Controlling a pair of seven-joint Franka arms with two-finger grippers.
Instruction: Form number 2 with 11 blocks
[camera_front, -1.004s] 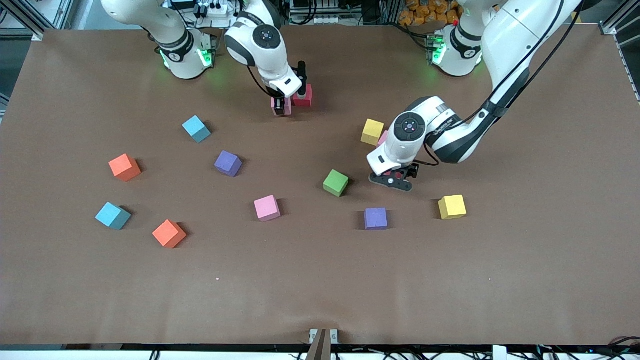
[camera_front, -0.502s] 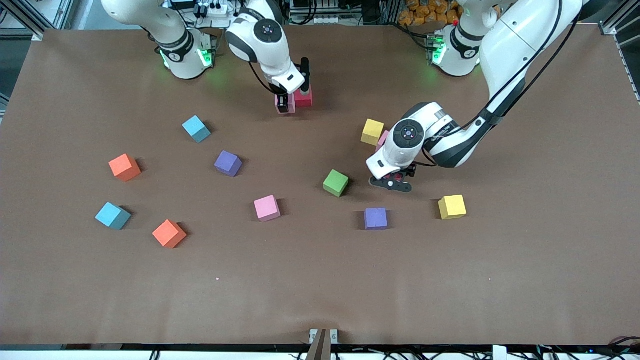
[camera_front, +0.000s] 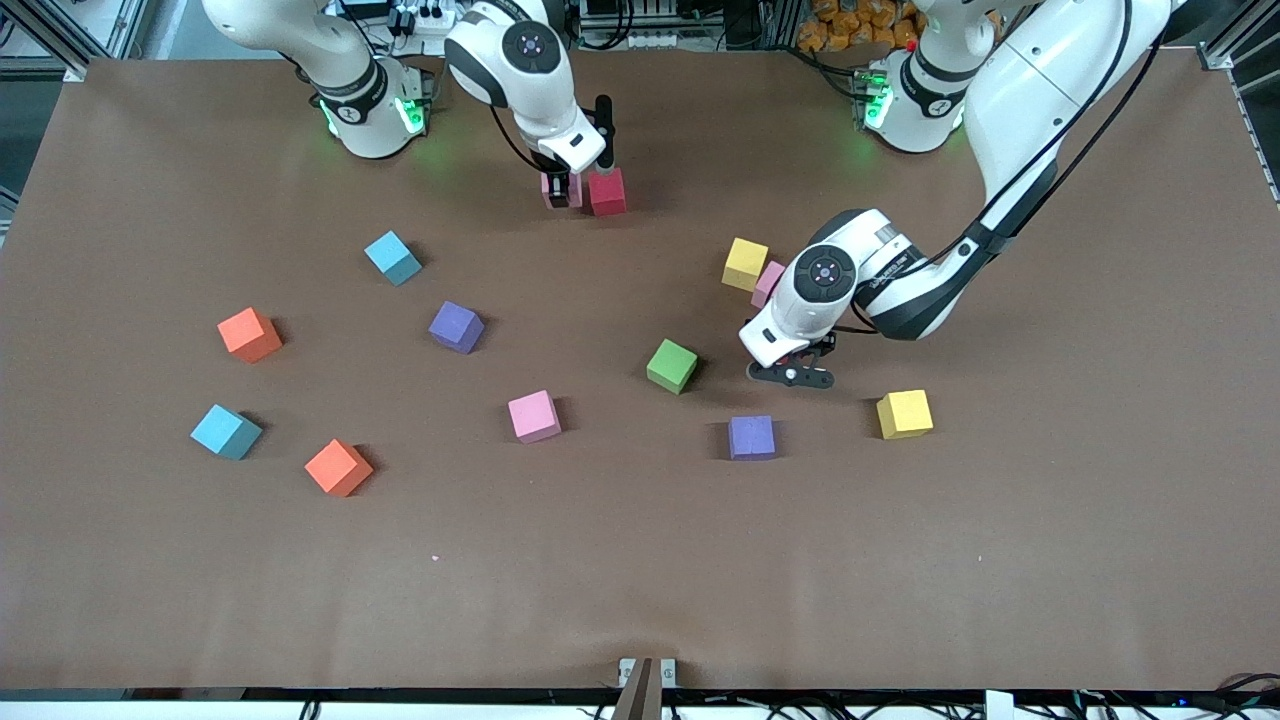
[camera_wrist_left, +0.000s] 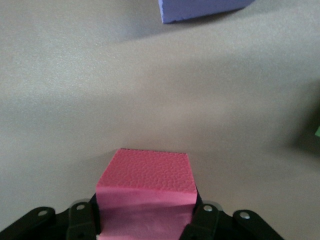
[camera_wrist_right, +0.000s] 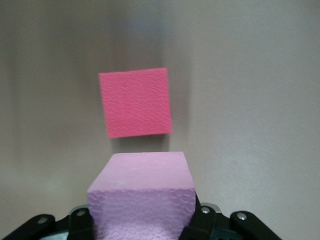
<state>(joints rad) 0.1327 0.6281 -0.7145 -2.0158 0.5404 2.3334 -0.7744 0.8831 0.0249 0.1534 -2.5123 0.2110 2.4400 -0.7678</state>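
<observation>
The right gripper (camera_front: 562, 192) is pinching a pale pink block (camera_wrist_right: 142, 190), with the red block (camera_wrist_right: 135, 102) lying just ahead of its jaws, a small gap between them. To do this well, it is probably worth squaring the pink faces to the red one and closing that gap before letting go, since the number 2 needs touching cubes; so far only this pair is starting it. The left gripper (camera_front: 790, 374) is clamped on a second red block (camera_wrist_left: 145, 175), a purple block (camera_wrist_left: 200, 7) well ahead of its jaws.

Counting blocks: two red, three pink, two purple, two yellow blocks (camera_front: 904, 414), two orange blocks (camera_front: 249, 334), two light blue blocks (camera_front: 392, 257), one green block (camera_front: 671, 365)
</observation>
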